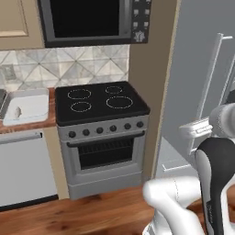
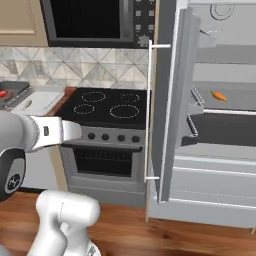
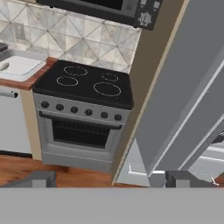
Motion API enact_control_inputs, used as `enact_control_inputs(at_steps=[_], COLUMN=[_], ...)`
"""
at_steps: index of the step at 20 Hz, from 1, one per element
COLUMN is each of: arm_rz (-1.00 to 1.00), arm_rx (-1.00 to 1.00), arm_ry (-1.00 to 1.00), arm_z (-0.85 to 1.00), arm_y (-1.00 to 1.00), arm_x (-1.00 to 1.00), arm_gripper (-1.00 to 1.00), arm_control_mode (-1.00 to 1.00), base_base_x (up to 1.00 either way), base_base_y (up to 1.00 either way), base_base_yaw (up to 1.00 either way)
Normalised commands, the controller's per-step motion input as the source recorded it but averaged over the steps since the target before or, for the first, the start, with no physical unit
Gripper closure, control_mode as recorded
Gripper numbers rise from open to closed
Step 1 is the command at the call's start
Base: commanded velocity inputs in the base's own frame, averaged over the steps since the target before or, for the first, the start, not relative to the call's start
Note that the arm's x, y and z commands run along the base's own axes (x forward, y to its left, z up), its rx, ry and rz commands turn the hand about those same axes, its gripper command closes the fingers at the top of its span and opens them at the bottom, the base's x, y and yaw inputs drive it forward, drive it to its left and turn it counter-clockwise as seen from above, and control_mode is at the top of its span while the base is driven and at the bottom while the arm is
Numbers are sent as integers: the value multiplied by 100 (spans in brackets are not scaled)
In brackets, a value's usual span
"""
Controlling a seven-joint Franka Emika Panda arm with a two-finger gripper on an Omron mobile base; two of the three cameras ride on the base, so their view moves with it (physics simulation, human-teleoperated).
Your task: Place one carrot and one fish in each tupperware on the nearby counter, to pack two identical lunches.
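An orange carrot (image 2: 218, 96) with a green top lies on a shelf inside the open fridge (image 2: 220, 125). The light grey-white tupperware (image 1: 32, 102) (image 2: 44, 98) (image 3: 19, 65) sits on the reddish-brown counter (image 1: 52, 111) left of the stove. A slim pale thing (image 1: 18, 111), perhaps the grey fish, lies in it. Beside it the dark grey tupperware (image 2: 14, 89) holds a small red thing (image 2: 2, 93), too small to name. My gripper (image 3: 111, 180) is open and empty, back from the stove and near the open fridge door.
A black stovetop (image 1: 101, 101) over an oven stands between counter and fridge. The grey fridge door (image 2: 172, 100) is swung open toward me. A microwave (image 1: 89, 20) hangs above the stove. Wood floor (image 1: 69, 213) lies in front.
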Motion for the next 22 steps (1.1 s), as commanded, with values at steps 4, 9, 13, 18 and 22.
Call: enact_control_inputs(at_steps=[4, 9, 13, 18, 22], arm_rz=[0, 0, 0, 0, 0], arm_rx=[0, 0, 0, 0, 0], arm_ry=[0, 0, 0, 0, 0], arm_z=[0, 0, 0, 0, 0], arm_y=[0, 0, 0, 0, 0], arm_x=[0, 0, 0, 0, 0], arm_gripper=[-100, -100, -100, -100, -100], arm_control_mode=[100, 100, 100, 100, 100], base_base_x=[0, 0, 0, 0, 20], base_base_y=[-100, -100, -100, -75, -16], base_base_yaw=[0, 0, 0, 0, 0])
